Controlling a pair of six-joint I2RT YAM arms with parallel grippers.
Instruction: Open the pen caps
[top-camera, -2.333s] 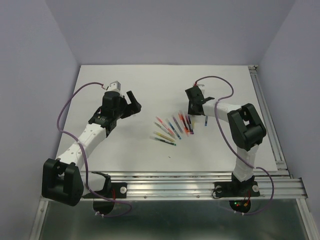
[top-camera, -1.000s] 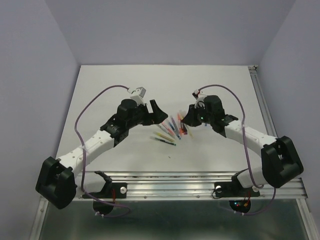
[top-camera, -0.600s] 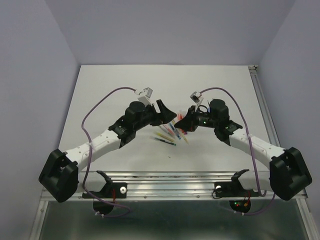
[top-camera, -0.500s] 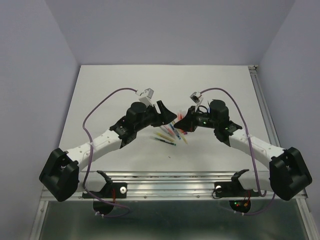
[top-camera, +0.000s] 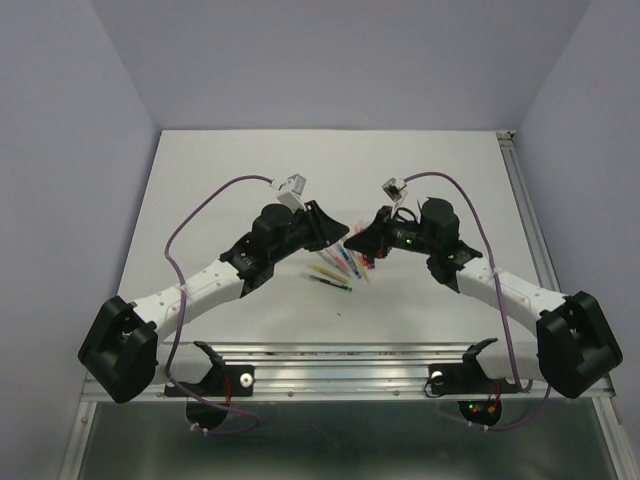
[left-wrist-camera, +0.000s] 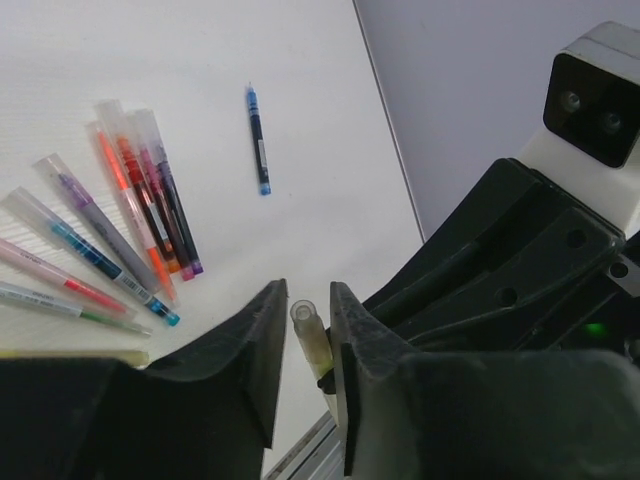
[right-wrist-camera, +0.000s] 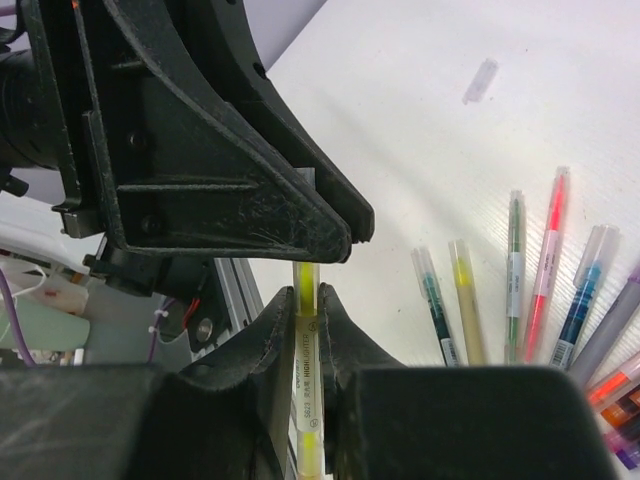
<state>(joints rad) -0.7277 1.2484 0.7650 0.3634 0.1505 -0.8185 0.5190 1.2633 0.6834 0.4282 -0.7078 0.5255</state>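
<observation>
Table (top-camera: 200, 200), spare pens (top-camera: 338, 266) fanned on it. Right gripper (top-camera: 357, 240) clenched on yellow pen (right-wrist-camera: 306, 372). Left gripper (top-camera: 338, 226) is closing around its pen cap (left-wrist-camera: 306, 335), aloft between the arms. Pen axis runs gripper to gripper; separation looks axial.

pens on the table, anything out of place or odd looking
One dark blue pen lies alone, apart from the fanned row of pens. A small clear cap also lies loose by itself on the table. Nothing looks spilled or broken.
</observation>
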